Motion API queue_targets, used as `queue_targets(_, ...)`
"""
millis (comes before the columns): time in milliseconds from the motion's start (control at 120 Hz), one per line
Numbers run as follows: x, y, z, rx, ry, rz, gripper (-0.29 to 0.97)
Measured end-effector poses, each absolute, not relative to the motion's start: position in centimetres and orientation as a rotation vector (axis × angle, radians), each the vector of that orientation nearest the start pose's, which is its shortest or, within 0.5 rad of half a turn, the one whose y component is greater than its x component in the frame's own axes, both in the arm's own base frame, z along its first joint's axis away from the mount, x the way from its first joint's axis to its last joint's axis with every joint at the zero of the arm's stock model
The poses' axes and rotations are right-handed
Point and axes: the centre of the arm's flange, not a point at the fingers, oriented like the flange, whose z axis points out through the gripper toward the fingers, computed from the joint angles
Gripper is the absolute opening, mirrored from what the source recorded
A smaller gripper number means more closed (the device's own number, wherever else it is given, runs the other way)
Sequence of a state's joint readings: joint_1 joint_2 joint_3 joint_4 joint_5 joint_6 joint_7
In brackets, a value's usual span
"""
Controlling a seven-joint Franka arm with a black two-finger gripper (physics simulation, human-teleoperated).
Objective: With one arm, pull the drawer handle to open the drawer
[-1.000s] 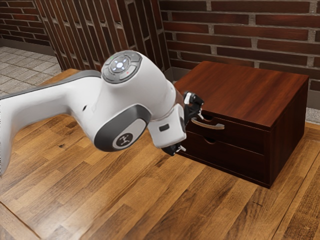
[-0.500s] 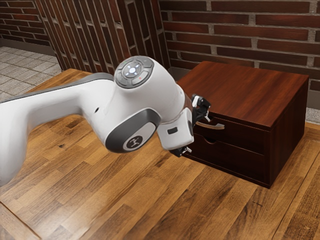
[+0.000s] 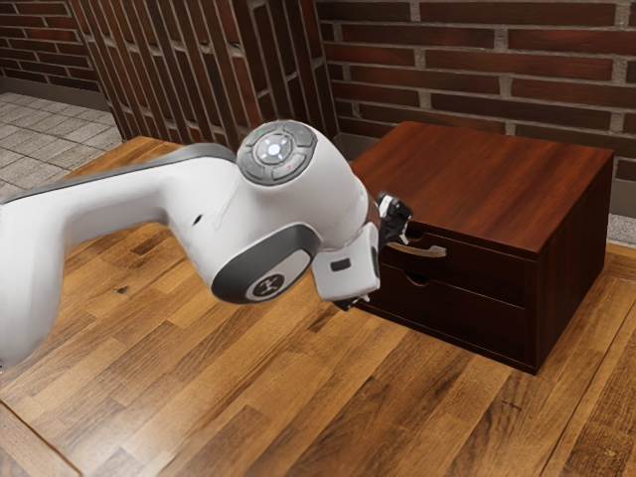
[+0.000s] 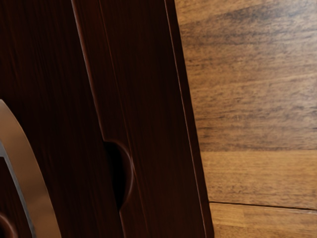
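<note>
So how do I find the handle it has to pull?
Find the dark wooden cabinet by the brick wall. On its upper drawer sits the handle, a curved metal bar. The lower drawer has just a scooped notch, no bar.

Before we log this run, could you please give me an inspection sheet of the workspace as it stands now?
Surface: wooden plank table, carrying the cabinet.
Job's things: dark wood cabinet with two drawers. The upper drawer looks shut and has a curved metal handle. The lower drawer has a cut-out grip.
Clutter: nothing seen.
Grippers: black gripper at the handle's end nearer the arm; whether it grips cannot be told.
Cables: nothing seen.
Surroundings: brick wall behind the cabinet; tiled floor at the exterior view's upper left.
</note>
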State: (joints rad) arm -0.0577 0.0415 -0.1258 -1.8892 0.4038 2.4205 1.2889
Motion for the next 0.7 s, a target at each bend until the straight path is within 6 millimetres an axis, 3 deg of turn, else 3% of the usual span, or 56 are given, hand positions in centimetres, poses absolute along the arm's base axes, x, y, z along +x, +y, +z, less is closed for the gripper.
queue_targets(333,61.4,-9.7,53.1,-1.713,1.936,-0.301,0.68)
queue_targets(700,61.7,-9.7,52.1,-1.708,1.946,-0.278,0.68)
